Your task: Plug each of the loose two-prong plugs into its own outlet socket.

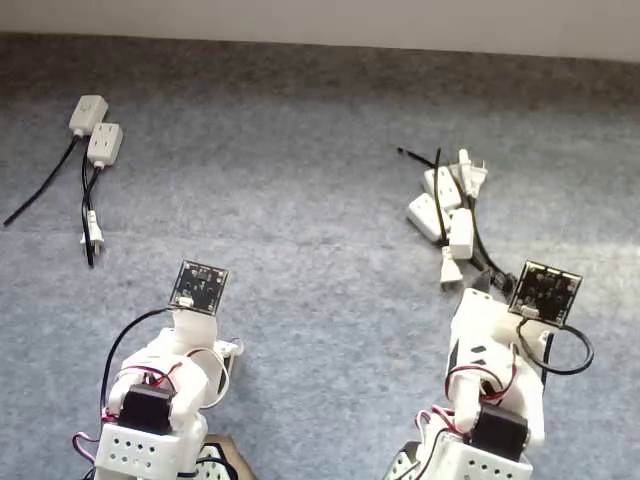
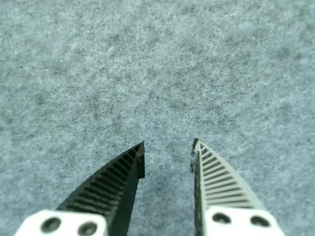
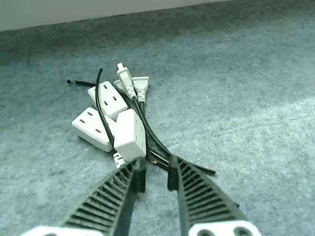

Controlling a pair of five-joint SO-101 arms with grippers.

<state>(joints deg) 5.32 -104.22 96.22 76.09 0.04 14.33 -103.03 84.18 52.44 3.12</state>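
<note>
At the far left, near the back edge of the grey mat (image 1: pixel 300 200), a white socket (image 1: pixel 88 113) and a second socket (image 1: pixel 104 143) lie touching. Their black cords (image 1: pixel 45 185) trail off, one toward the near left and the other toward the near side. A small loose plug (image 1: pixel 92 236) lies on the near side of them, apart from both sockets.

The left arm (image 1: pixel 160 390) sits at the near edge. The left gripper (image 2: pixel 168 147) is released, its fingers spread apart over bare mat.

A broad stretch of bare mat runs through the middle, from the left sockets across to the pile.

On the right, three white sockets lie bunched together: one flat (image 3: pixel 107 98), one beside it (image 3: pixel 93 129), and one propped on top (image 3: pixel 130 135). Two white plugs (image 3: pixel 125 78) rest at the far side of the bunch, and another plug (image 1: pixel 449 268) lies at its near side. Black cables (image 3: pixel 147 132) thread through the bunch toward the right arm (image 1: pixel 495 380).

The right gripper (image 3: pixel 156 164) is just at the near edge of the pile. Its fingers are parted by a narrow gap, with the tips well above the cables. Bare mat lies open to the right of the pile.
</note>
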